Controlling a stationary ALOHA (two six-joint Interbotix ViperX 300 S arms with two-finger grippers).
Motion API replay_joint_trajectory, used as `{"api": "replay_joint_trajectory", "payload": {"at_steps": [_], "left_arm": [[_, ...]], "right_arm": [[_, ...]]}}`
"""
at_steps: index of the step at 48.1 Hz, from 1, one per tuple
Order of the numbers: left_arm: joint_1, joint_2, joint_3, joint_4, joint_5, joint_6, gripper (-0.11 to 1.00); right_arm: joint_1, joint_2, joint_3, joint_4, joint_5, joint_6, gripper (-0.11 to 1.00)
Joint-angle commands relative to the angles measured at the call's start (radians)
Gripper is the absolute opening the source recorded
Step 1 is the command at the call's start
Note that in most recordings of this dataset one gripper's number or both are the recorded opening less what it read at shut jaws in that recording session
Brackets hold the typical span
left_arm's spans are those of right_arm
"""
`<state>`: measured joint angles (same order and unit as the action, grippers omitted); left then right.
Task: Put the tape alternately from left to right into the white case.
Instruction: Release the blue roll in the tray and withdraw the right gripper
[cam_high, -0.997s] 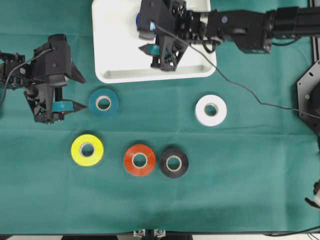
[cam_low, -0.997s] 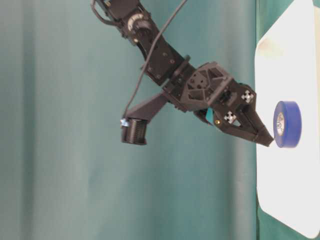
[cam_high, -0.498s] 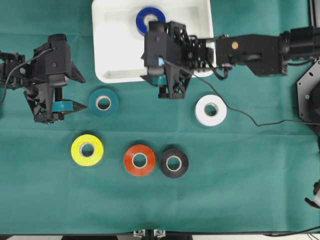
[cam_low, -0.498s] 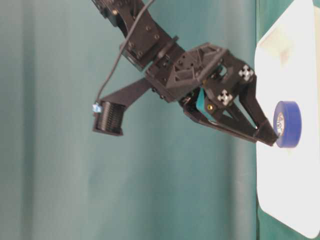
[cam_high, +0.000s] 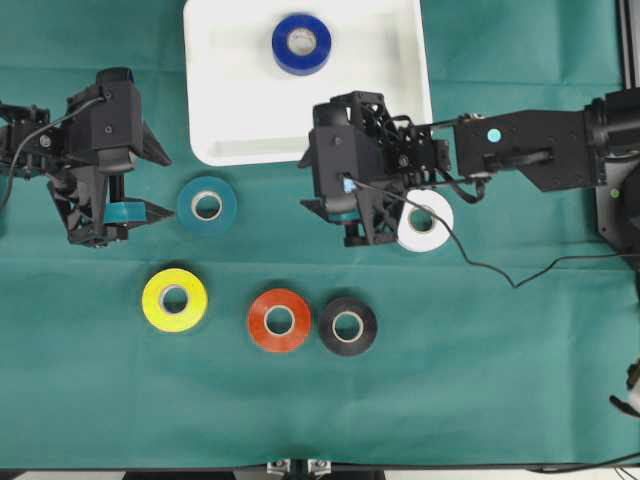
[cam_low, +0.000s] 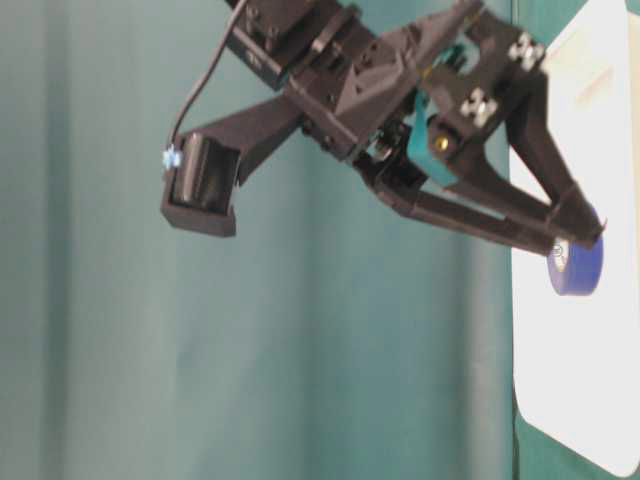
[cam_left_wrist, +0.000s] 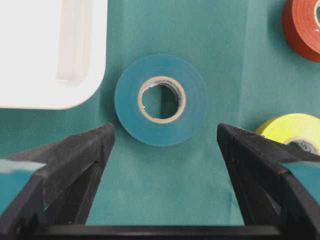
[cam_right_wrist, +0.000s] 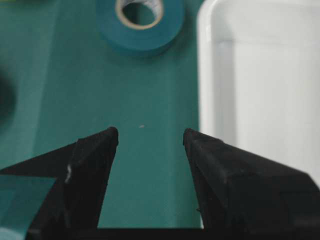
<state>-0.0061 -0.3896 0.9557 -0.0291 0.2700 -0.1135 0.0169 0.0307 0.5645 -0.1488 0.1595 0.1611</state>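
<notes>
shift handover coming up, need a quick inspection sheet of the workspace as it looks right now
surface: green cloth, flat.
job's things: blue roll lies in the white case; teal roll, yellow roll, orange-red roll, black roll and white roll lie on the cloth.
clutter: nothing seen.
end effectors: left end effector open, empty, facing the teal roll; right end effector open, empty, over the cloth beside the case rim.
cables: black cable trails from the right arm across the cloth.
surroundings: green curtain in the table-level view.
</notes>
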Motion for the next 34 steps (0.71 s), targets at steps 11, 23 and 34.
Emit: {"api": "replay_joint_trajectory", "payload": {"at_steps": [11,23,34], "left_arm": [[0.002,-0.005,-0.014,0.000,-0.005,-0.002,0.79],[0.002,-0.005,-0.014,0.000,-0.005,-0.002,0.79],[-0.008,-0.005,-0.015,0.000,-0.008,-0.003,0.79]], "right_arm": [[0.044,-0.064,0.035,-0.002,-0.005,0.005,0.65],[0.057,-0.075,0.061,-0.002,-0.006,0.005,0.65],[0.057,-0.075,0.061,-0.002,-0.009,0.005,0.65]]}}
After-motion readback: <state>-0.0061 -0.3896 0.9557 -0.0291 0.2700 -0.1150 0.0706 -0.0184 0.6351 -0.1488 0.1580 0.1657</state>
